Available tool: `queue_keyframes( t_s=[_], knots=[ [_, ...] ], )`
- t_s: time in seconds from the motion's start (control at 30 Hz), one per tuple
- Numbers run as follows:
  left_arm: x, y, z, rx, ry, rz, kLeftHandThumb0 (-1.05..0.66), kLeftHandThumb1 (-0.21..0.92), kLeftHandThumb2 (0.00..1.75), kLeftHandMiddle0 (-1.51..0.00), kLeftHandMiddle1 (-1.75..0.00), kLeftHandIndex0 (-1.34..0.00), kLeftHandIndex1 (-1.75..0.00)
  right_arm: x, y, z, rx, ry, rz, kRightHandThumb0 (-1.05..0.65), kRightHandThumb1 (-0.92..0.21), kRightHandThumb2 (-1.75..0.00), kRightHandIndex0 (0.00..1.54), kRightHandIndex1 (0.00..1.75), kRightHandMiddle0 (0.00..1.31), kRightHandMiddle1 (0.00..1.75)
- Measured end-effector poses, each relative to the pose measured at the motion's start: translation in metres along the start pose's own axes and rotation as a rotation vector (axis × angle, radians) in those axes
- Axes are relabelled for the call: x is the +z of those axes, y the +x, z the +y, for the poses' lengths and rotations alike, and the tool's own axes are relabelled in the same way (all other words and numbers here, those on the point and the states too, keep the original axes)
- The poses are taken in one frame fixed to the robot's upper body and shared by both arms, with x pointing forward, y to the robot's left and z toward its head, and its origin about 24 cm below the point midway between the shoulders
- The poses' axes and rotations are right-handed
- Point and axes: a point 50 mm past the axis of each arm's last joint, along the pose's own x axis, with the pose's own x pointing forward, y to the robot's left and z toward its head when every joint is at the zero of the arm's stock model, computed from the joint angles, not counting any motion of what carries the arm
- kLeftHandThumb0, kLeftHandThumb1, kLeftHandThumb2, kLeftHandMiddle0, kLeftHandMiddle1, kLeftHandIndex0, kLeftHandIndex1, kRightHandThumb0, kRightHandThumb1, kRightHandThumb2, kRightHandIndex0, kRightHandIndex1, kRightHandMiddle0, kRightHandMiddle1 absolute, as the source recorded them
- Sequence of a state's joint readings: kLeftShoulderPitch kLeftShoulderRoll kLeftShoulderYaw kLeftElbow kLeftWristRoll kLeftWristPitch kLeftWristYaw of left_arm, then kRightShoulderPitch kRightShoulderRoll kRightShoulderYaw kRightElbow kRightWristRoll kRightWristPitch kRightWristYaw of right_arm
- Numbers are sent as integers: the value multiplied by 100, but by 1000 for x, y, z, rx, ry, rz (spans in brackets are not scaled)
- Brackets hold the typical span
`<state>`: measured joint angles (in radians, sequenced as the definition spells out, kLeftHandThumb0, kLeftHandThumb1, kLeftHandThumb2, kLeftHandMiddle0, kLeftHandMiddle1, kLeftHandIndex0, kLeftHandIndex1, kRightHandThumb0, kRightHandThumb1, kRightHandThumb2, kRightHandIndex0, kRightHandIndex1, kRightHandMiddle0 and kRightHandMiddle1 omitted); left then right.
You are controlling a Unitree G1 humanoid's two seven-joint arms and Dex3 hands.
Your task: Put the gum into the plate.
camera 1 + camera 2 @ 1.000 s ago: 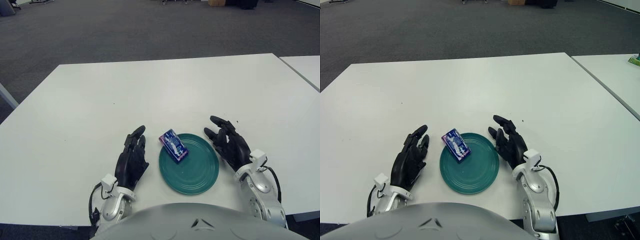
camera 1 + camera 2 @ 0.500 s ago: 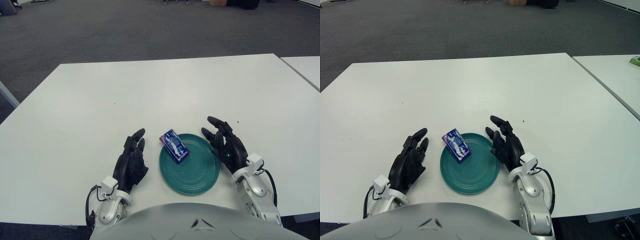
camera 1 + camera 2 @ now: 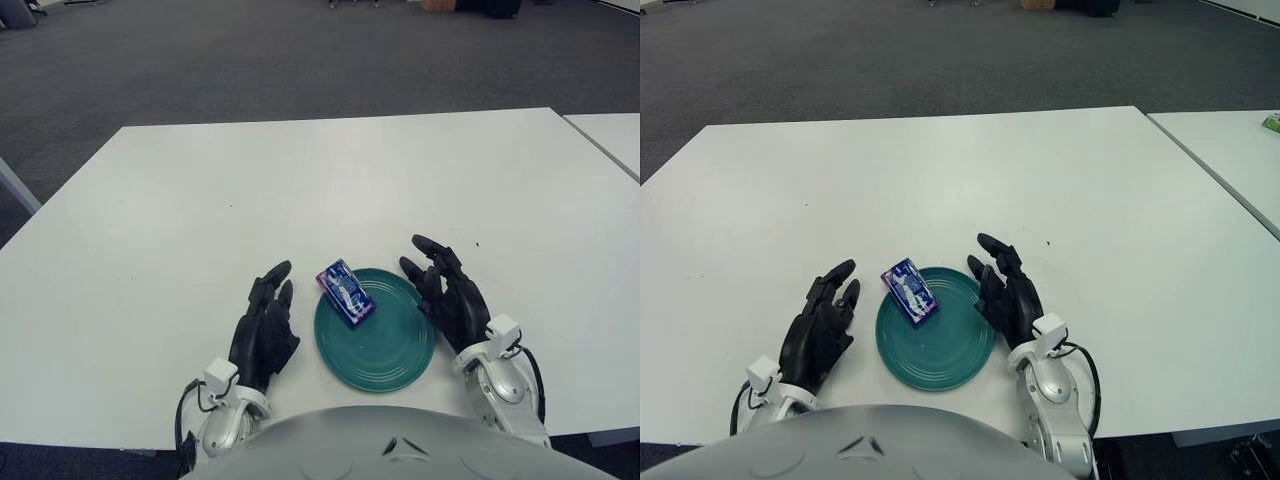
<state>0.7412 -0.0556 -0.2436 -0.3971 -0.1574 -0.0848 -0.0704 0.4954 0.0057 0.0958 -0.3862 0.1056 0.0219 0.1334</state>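
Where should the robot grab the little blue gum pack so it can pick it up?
Probably across its two long sides, coming down from above. The gum pack is a small flat box lying slantwise over the far-left rim of the green plate, so its short width fits between fingers. The left hand shows nearer to it than the right hand.

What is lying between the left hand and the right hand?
The green plate with the gum pack on its far-left rim lies between left hand and right hand, in both views.

The gum [image 3: 346, 293] label is too small to read, and a neighbouring table [image 3: 1240, 160] is cut off at right.
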Motion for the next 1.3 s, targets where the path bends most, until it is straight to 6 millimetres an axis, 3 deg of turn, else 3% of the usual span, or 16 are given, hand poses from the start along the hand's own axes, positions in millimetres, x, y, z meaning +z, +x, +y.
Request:
queue_keyframes(
  t_s=[0.83, 1.3],
  knots=[
    [-5, -3, -7, -7, -19, -15, -105, 92, 113, -24, 0, 0, -60, -1, -2, -2, -30, -19, -67, -80, -92, -91, 47, 2, 0, 80],
    [-6, -2, -9, -18, 1, -18, -105, 92, 114, -28, -2, 0, -65, -2, -4, -4, -52, -11, -61, -78, -92, -89, 47, 1, 0, 82]
  ],
)
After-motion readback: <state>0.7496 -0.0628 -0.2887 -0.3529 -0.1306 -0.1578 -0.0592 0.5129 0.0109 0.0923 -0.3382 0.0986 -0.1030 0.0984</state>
